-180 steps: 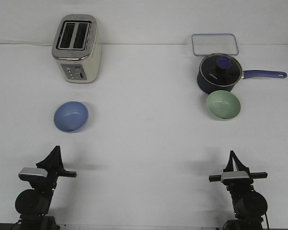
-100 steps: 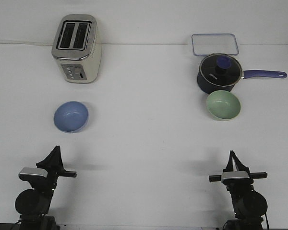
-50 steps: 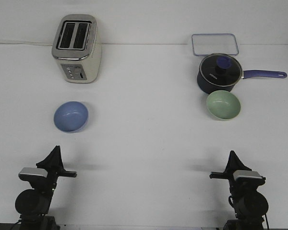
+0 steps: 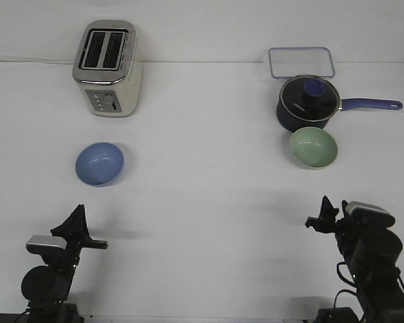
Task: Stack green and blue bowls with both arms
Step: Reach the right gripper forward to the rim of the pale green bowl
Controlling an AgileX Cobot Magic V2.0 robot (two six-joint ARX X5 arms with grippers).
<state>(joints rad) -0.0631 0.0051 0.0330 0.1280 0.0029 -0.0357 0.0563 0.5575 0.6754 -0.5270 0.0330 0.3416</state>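
Lacking any legible writing, saucepan (image 4: 307, 103) touches green bowl (image 4: 313, 147); the left hand is shut, the right hand is opening

front view | high, faces forward, angled down | wide: table (image 4: 202, 202)

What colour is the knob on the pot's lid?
The knob on the saucepan lid is purple-blue, seen best in the front view.
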